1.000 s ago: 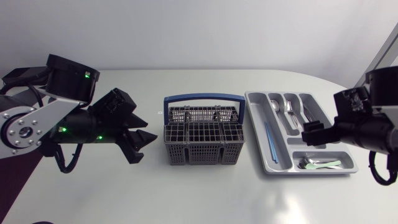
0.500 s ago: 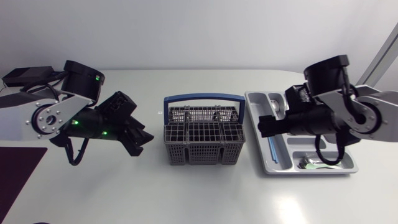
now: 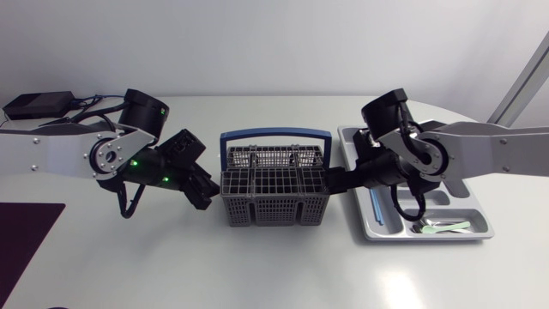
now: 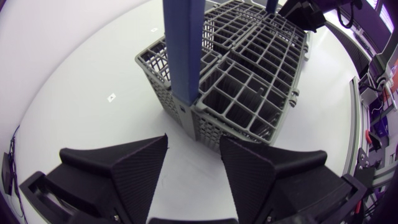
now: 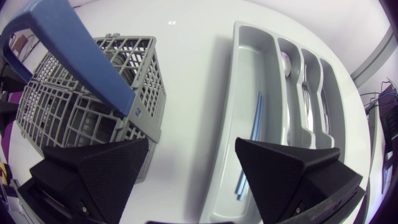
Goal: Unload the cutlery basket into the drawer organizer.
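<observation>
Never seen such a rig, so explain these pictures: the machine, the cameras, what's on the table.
The machine is a two-armed robot at a white table. One picture looks down at an angle; the other two come from cameras on each arm's wrist. The left gripper and right gripper, each with two black wedge fingers, stand open at either end of a grey plastic cutlery basket with a blue handle. Neither holds anything. Beside it lies a grey drawer organizer tray holding some cutlery.
</observation>
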